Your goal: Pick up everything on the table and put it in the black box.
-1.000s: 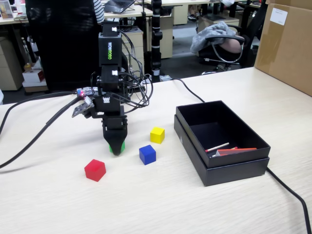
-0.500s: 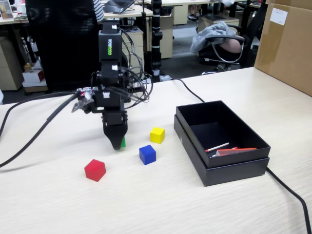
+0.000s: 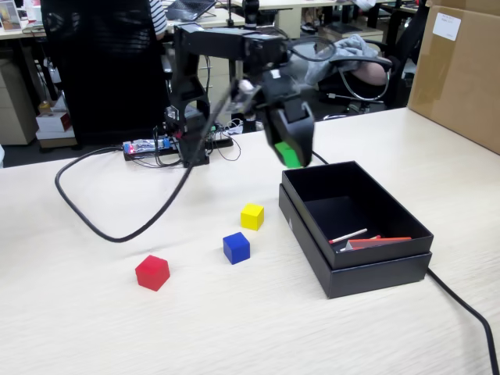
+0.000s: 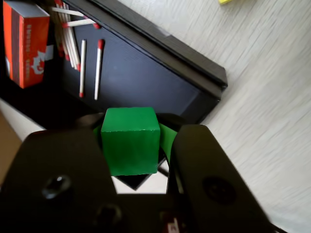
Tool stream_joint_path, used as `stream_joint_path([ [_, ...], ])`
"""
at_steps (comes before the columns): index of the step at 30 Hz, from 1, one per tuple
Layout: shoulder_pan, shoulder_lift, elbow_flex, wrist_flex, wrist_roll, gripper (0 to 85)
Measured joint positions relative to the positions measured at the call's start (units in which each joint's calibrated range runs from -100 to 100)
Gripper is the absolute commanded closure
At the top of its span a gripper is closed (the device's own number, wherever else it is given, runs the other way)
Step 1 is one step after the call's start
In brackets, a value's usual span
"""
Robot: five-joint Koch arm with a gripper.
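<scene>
My gripper is shut on the green cube and holds it in the air just above the far left corner of the black box. In the wrist view the green cube sits between the jaws, over the box's corner. The yellow cube, the blue cube and the red cube lie on the beige table, left of the box. A yellow corner shows at the top of the wrist view.
Inside the box lie an orange matchbox and red-tipped white matches. A thick black cable loops over the table at left, another runs right of the box. A brown carton stands at the back right.
</scene>
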Motion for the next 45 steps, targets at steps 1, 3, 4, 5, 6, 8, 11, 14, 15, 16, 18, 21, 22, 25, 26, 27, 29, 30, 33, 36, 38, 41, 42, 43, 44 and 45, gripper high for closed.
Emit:
stream_joint_path([
  [1,0.39,5.18,1.64,0.00,0.68,84.6],
  [3,0.68,6.86,1.92,-0.08,0.93,84.6],
  [4,0.88,9.45,3.83,0.00,1.32,84.6],
  [5,1.03,13.98,6.21,0.00,2.15,84.6],
  [6,1.07,16.05,6.21,0.00,2.39,84.6],
  [8,1.03,23.04,6.39,0.08,2.64,84.5],
  [11,0.98,30.29,7.85,0.62,3.71,70.9],
  [14,0.83,30.81,7.85,0.70,4.44,54.1],
  [15,0.78,30.81,7.85,0.70,4.69,49.2],
  [16,0.68,30.81,7.85,0.70,4.84,46.0],
  [18,0.54,30.55,7.85,0.62,4.88,43.8],
  [21,0.05,28.09,7.67,0.39,4.88,43.8],
  [22,-0.39,24.98,7.67,0.15,4.88,43.8],
  [25,-2.30,14.63,7.12,0.08,4.84,43.8],
  [26,-3.22,10.61,7.30,0.08,4.69,43.8],
  [27,-4.20,6.60,7.30,0.08,4.54,43.8],
  [29,-6.15,-0.13,7.21,0.08,4.15,43.8],
  [30,-7.33,-2.98,6.94,0.08,3.96,43.6],
  [33,-10.89,-9.45,3.47,0.08,3.42,39.0],
  [36,-14.85,-12.69,-3.74,0.15,2.49,36.6],
  [38,-16.95,-13.72,-8.95,0.00,2.05,36.3],
  [41,-19.78,-13.85,-12.96,0.00,1.32,35.6],
  [42,-20.56,-13.85,-13.87,0.00,1.03,35.5],
  [43,-21.20,-13.59,-15.06,0.00,0.83,35.5],
  [44,-21.78,-13.46,-16.34,0.00,0.68,35.4],
  [45,-22.22,-12.94,-17.53,0.00,0.54,35.4],
])
